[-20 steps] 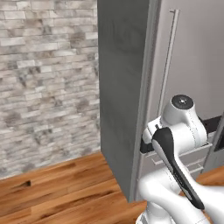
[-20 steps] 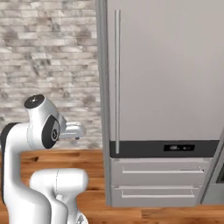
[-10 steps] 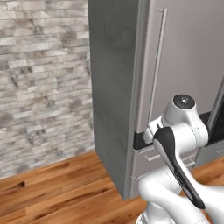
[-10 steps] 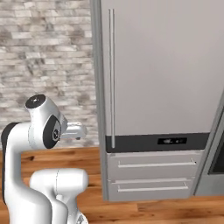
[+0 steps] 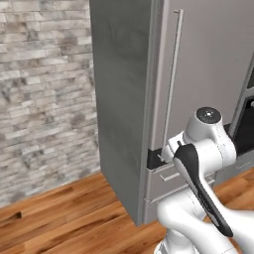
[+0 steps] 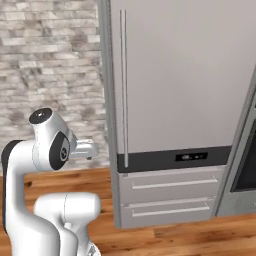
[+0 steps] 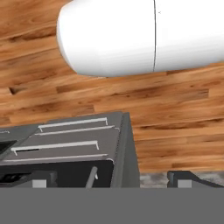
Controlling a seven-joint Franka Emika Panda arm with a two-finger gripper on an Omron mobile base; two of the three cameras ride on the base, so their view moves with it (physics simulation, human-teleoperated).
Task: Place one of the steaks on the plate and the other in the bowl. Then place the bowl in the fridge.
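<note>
The fridge (image 5: pixel 198 74) (image 6: pixel 185 75) stands right in front of me, tall and grey, with its door shut. A long thin handle (image 5: pixel 172 79) (image 6: pixel 123 85) runs down its left side, and two drawers (image 6: pixel 170 197) sit at the bottom. My arm is folded up above the base. In the hand view my gripper (image 7: pixel 111 183) is open, with nothing between its two dark tips, and it looks down at the fridge's lower part (image 7: pixel 78 144) and the floor. The steaks, the plate and the bowl are out of view.
A grey brick wall (image 5: pixel 44 99) (image 6: pixel 50 75) runs to the left of the fridge. A wooden floor (image 5: pixel 59 218) (image 6: pixel 175 240) lies in front. A dark oven front (image 5: pixel 245 129) (image 6: pixel 245 170) adjoins the fridge on its right.
The whole picture has slid left in both base views, so the base has turned to the right on the spot. The oven has come into view. The arm keeps its folded pose, with the gripper still open.
</note>
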